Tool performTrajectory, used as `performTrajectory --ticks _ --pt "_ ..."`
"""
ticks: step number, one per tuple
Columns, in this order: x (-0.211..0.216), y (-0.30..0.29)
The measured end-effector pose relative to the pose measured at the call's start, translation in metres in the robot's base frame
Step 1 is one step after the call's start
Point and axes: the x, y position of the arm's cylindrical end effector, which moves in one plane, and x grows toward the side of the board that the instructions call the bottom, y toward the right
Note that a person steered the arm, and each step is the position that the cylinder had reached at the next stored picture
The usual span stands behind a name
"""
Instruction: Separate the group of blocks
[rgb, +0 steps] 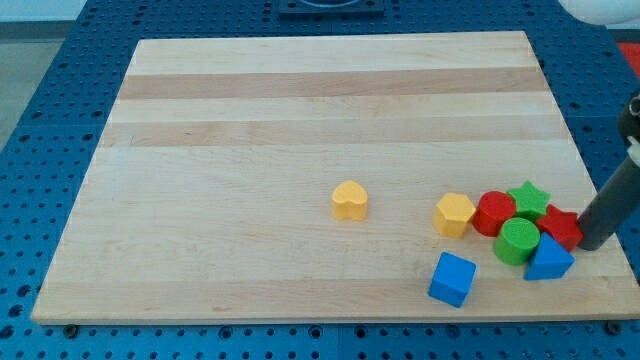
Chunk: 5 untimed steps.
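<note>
No container stands anywhere on the worktop (300, 120); the blocks lie straight on the pale wooden board.

Most of them crowd near the worktop's bottom right corner. A yellow hexagonal block (454, 214) sits at the cluster's left, touching or just beside a red cylinder (493, 213). A green star block (528, 198) lies behind the red cylinder, toward the right edge. A green cylinder (517, 241) rests in front of these, pressed between the red cylinder and a second red block (561, 227) whose shape is hard to make out. A blue triangular block (549, 260) sits at the bottom of the cluster, against the green cylinder. A blue cube (452, 278) lies slightly apart, nearer the bottom edge. A yellow heart-shaped block (349, 200) stands alone, well apart, near the middle of the worktop.

The arm has no grasping end effector, so nothing opens, closes or is held: it ends in a dark rod slanting in from the view's right. My tip (588, 245) is at the right edge of the worktop, touching or just beside the second red block, with the blue triangular block close by at its lower left.

The worktop rests on a blue perforated base plate (60, 150). The rod's upper part is cut off by the view's right edge, and a pale rounded part (600, 10) at the top right corner of the view is only partly seen.
</note>
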Motion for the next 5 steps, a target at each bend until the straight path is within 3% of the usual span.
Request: performTrajectory --ticks 5 --pt "-0.006 -0.078"
